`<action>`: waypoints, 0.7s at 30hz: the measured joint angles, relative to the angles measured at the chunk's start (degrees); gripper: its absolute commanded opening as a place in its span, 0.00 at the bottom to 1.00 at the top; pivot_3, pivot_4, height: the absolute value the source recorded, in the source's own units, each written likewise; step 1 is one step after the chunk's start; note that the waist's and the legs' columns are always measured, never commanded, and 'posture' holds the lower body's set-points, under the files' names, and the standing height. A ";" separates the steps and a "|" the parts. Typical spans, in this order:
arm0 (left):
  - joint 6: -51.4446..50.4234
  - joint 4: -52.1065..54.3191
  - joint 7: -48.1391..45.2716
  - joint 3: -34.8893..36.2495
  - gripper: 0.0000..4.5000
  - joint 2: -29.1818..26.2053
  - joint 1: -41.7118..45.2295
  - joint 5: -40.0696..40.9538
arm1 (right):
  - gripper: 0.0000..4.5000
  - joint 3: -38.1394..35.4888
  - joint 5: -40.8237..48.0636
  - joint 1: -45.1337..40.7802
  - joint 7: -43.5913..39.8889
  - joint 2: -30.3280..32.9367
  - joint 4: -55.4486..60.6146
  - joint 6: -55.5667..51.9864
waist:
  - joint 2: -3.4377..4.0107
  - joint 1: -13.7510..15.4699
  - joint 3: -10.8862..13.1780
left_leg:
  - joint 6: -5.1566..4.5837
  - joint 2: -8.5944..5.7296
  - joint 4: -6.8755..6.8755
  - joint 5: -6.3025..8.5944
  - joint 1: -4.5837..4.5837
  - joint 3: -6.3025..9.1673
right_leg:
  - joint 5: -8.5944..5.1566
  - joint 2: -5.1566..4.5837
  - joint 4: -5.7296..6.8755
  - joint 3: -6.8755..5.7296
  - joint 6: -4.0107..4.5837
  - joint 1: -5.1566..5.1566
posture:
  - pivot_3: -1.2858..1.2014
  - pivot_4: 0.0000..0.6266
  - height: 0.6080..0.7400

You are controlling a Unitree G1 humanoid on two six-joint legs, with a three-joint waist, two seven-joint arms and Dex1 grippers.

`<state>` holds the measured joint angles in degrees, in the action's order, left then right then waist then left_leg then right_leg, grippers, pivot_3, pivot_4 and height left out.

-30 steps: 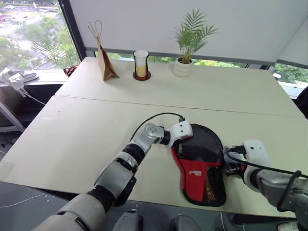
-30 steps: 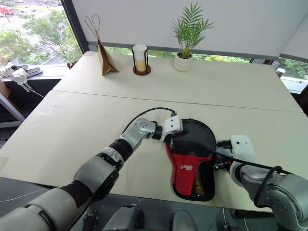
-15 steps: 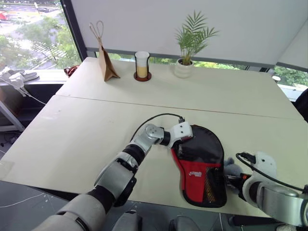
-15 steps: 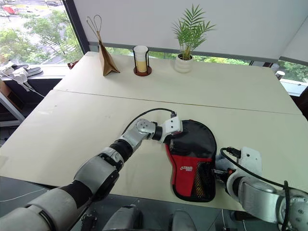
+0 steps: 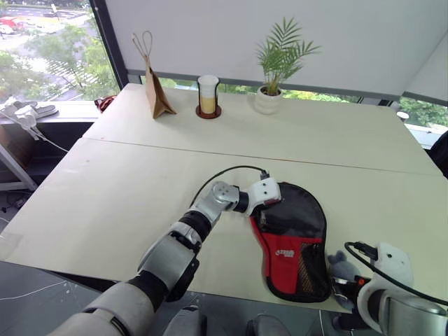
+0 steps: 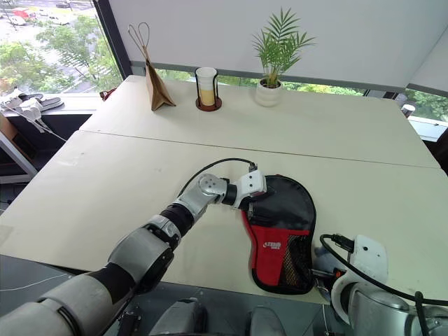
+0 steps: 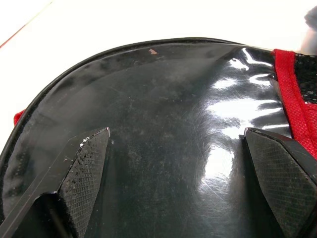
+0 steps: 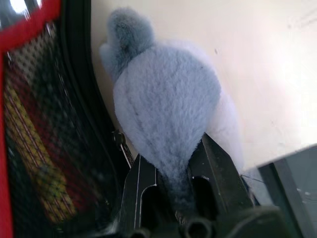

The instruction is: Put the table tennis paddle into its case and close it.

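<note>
The case [image 5: 292, 241] lies flat near the tabletop [image 5: 126, 182] front edge, its rounded black end under the left end effector [image 7: 178, 148] — fingers spread wide, grasping nothing. Beside its mesh-and-red lower part, the right end effector [image 8: 173, 173] is clenched on a grey-blue plush toy [image 8: 168, 109].

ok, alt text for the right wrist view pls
The right gripper is shut on a grey-blue plush toy that lies on the pale table. Right beside the toy is the edge of the black case, with its mesh pocket.
</note>
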<state>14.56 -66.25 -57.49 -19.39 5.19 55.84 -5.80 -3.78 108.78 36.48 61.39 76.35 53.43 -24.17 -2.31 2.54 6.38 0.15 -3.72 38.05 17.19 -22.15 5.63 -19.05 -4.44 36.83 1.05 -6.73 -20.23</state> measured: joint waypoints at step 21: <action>0.36 -0.18 0.15 -0.02 1.00 0.28 -0.01 -0.28 | 0.00 -16.66 3.50 11.50 -13.09 8.62 -4.28 -8.79 | 0.24 -0.16 0.12 | -0.01 -0.20 0.01 0.00 -0.05 0.49 | 0.00 -0.04 -0.69 -0.01 0.00 0.47 | 0.52 0.24 1.00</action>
<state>14.92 -66.43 -57.34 -19.41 5.47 55.82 -6.08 -20.44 112.29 47.98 48.31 84.98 49.16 -32.97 -2.07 2.38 6.50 0.14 -3.92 38.07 17.19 -22.20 6.11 -19.05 -4.48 36.14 1.04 -6.73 -19.77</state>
